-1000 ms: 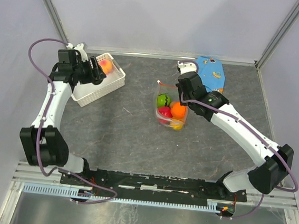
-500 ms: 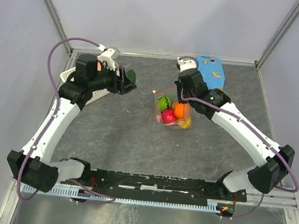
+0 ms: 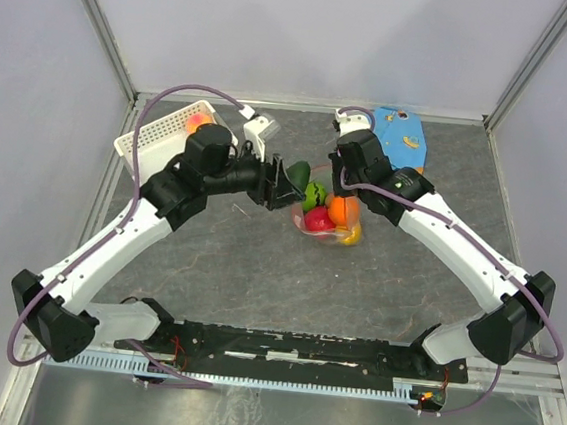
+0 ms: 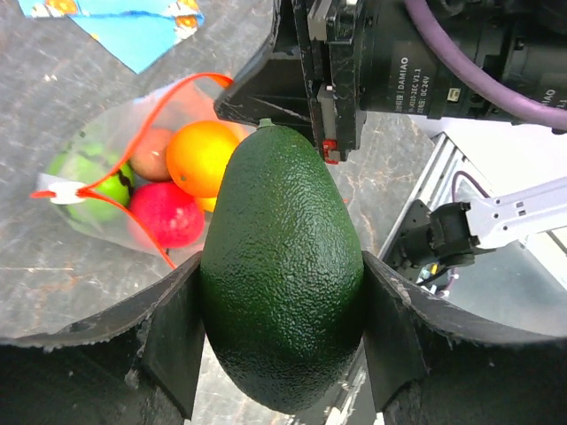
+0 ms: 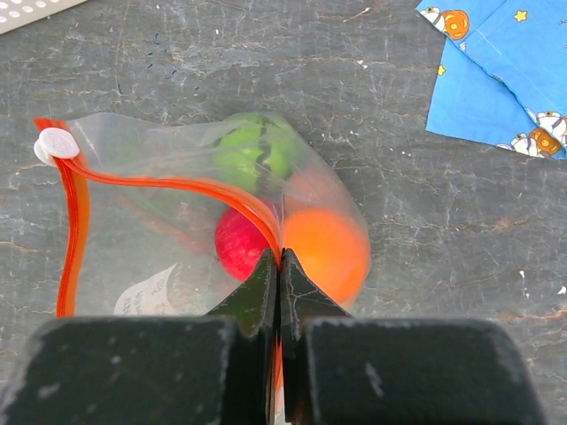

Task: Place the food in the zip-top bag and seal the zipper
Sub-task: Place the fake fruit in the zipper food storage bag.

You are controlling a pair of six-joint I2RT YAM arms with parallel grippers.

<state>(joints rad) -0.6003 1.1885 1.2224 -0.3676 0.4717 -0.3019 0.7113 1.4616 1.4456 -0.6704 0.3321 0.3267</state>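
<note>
Task partway, all on the desk. The white basket at far left still has the peach fruit, unbagged. The zip-top bag lies mid-desk, mouth open, with the orange fruit, red fruit, bright green fruit and yellow fruit inside. The left pincer is clamped on the dark green fruit, just beside the mouth, not in. The right pincer is pinched together on the zipper, which is unsealed. Only the top view shows the peach. Only the right wrist shows the grip on the strip.
</note>
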